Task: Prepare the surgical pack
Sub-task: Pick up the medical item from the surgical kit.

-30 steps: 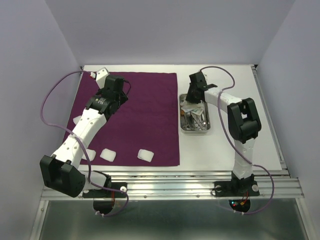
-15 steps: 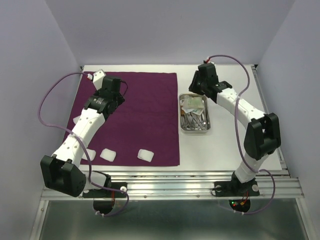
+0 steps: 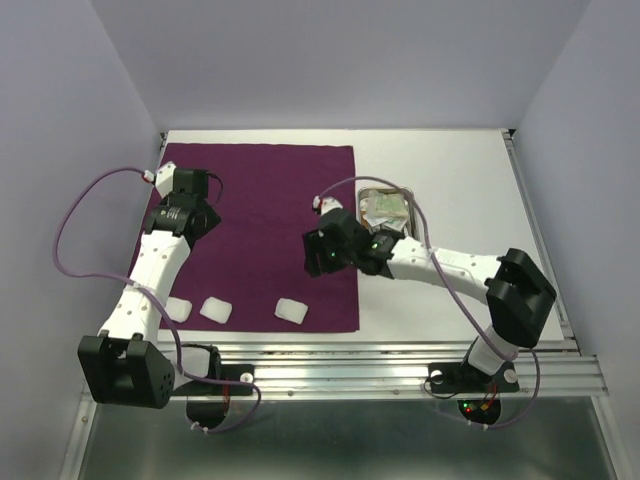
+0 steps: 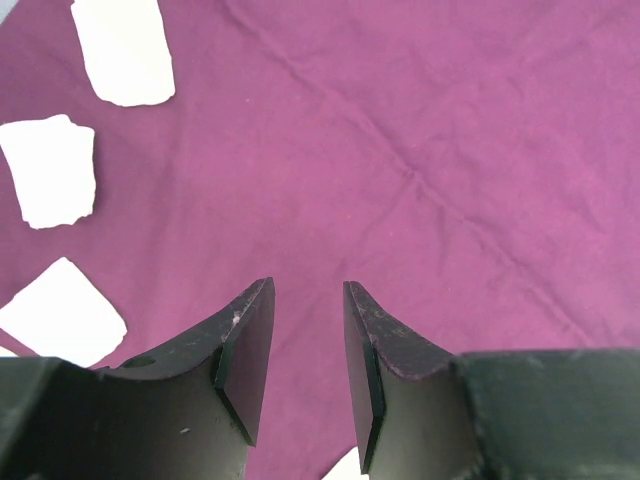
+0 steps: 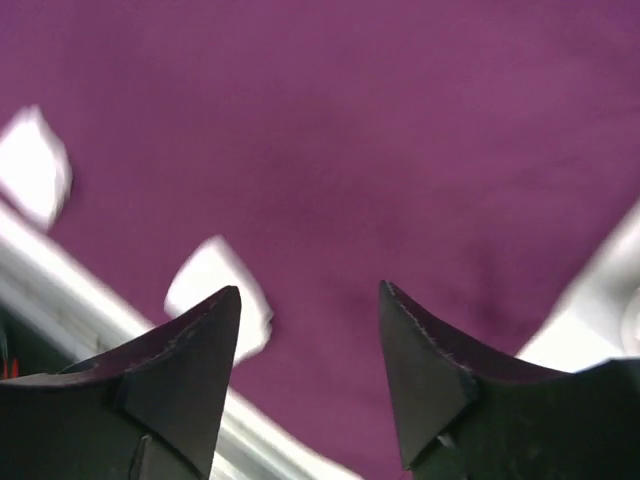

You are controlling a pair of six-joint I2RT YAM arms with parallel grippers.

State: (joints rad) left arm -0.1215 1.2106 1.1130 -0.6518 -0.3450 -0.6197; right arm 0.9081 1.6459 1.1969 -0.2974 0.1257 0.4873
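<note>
The deep-purple drape (image 3: 265,215) lies spread flat on the table's left half. Three white gauze pads lie along its near edge: left (image 3: 178,308), middle (image 3: 215,309) and right (image 3: 291,310). The steel tray (image 3: 385,188) holds packets (image 3: 386,208) and stands right of the drape, its near part hidden by my right arm. My left gripper (image 3: 188,215) (image 4: 307,285) is open and empty over the drape's left side, with gauze pads (image 4: 50,170) nearer than it. My right gripper (image 3: 318,255) (image 5: 310,288) is open and empty above the drape's right part, near a blurred gauze pad (image 5: 215,290).
The aluminium rail (image 3: 340,350) runs along the table's near edge and shows blurred in the right wrist view (image 5: 60,290). Purple cables (image 3: 75,235) loop from both arms. White table surface (image 3: 480,190) lies right of the tray. Walls enclose the back and both sides.
My right arm swung from behind the tray to the left and nearer, over the drape's right part. My left gripper moved left and nearer from the drape's far area.
</note>
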